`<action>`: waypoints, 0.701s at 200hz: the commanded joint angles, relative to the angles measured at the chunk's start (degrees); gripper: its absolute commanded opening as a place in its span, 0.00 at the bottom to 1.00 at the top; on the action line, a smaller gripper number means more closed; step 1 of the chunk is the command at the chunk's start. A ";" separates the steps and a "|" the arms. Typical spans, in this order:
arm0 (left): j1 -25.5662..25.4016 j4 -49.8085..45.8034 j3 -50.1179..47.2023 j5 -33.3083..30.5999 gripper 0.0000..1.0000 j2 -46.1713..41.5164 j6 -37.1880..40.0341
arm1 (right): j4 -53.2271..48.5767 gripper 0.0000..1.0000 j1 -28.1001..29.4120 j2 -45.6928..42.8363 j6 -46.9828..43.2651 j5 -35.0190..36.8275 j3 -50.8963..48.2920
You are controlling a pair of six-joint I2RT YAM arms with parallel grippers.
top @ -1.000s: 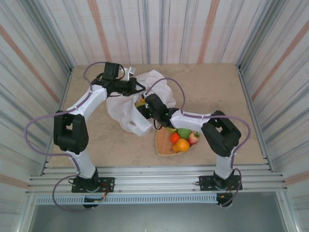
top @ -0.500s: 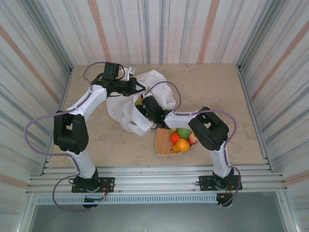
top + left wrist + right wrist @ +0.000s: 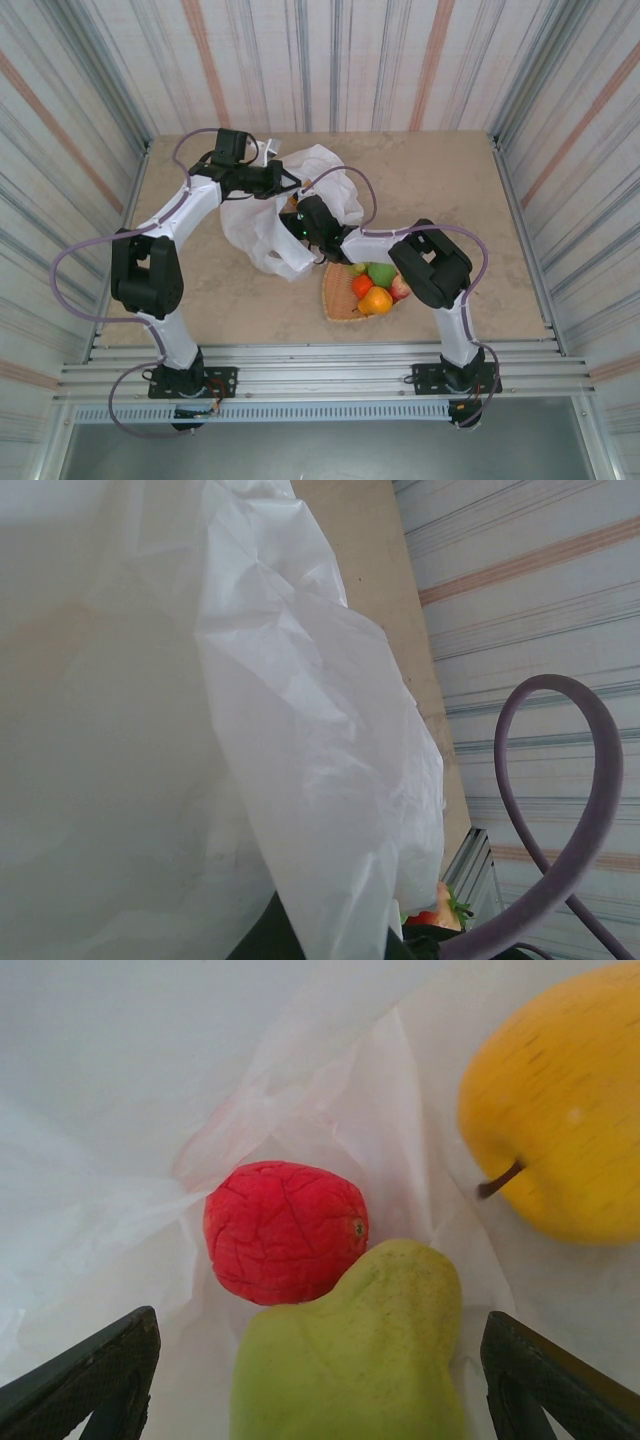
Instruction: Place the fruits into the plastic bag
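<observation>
Top external: plastic bag (image 3: 248, 226) on beige table (image 3: 440, 190), striped walls (image 3: 350, 60) around.

**Where the Cameras Look**

The top camera hangs high at the near edge and looks down on the whole table (image 3: 450, 200). The left wrist camera is pressed close against the plastic bag (image 3: 300, 730). The right wrist camera looks inside it, very near the fruits (image 3: 285, 1230). All three see the bag.

Three fruits (image 3: 285, 1230) in plastic bag (image 3: 250, 225); tray (image 3: 338, 300) right of bag.
</observation>
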 commanded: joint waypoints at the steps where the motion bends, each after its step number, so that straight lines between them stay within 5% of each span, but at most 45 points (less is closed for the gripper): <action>1: -0.13 0.47 0.74 1.22 0.01 -0.21 -0.13 | 0.60 0.85 -0.34 -3.04 -1.00 -1.02 -0.59; 140: 1.11 0.39 0.61 1.22 0.00 -0.43 0.67 | -17.03 0.84 0.48 -26.73 -21.23 3.06 -15.74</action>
